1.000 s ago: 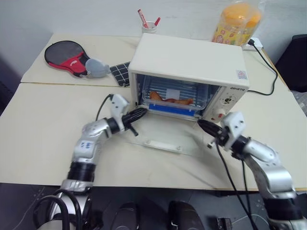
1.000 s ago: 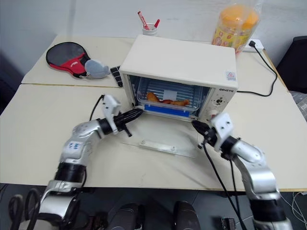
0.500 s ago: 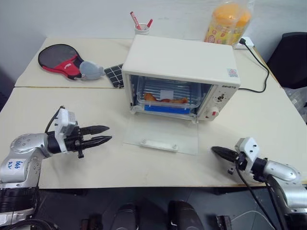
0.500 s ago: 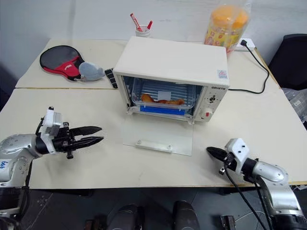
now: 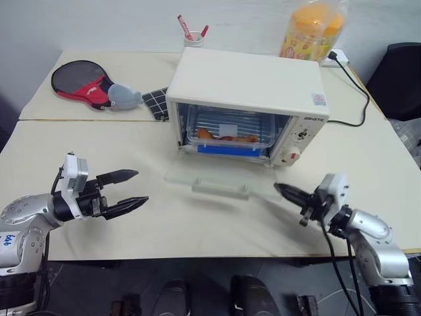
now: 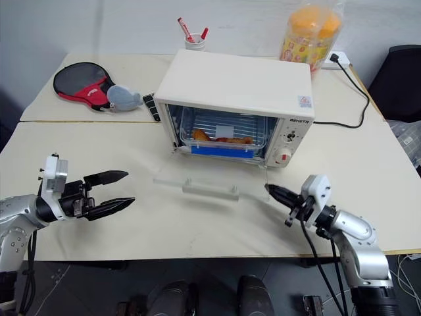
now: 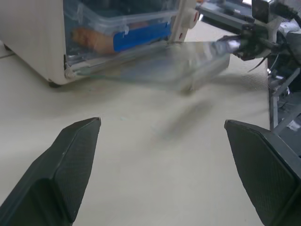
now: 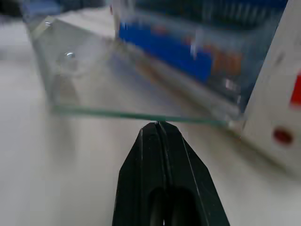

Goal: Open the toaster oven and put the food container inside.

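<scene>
The cream-white toaster oven (image 5: 250,85) stands mid-table with its glass door (image 5: 220,181) hanging partly raised, handle (image 6: 209,189) toward me. Inside it sits the food container (image 5: 227,139), clear with a blue strip and orange pieces. My right gripper (image 5: 281,191) is shut, and its tip meets the door's front edge (image 8: 131,115) near the right corner. My left gripper (image 5: 125,187) stands open with nothing between its fingers, well left of the oven. In the left wrist view, the oven (image 7: 33,42), the container (image 7: 122,33) and the door (image 7: 183,61) lie beyond the open fingers (image 7: 77,150).
A red and black paddle (image 5: 82,78), a grey object (image 5: 125,97) and a black gridded pad (image 5: 156,100) lie at the back left. Behind the oven are a cup of pens (image 5: 192,36) and an orange snack jar (image 5: 312,29). A power cord (image 5: 355,85) runs along the right.
The door, flat on the table half a second ago, is now lifted partway. My right gripper has come in to its front right edge. My left gripper has drawn back left and opened wide.
</scene>
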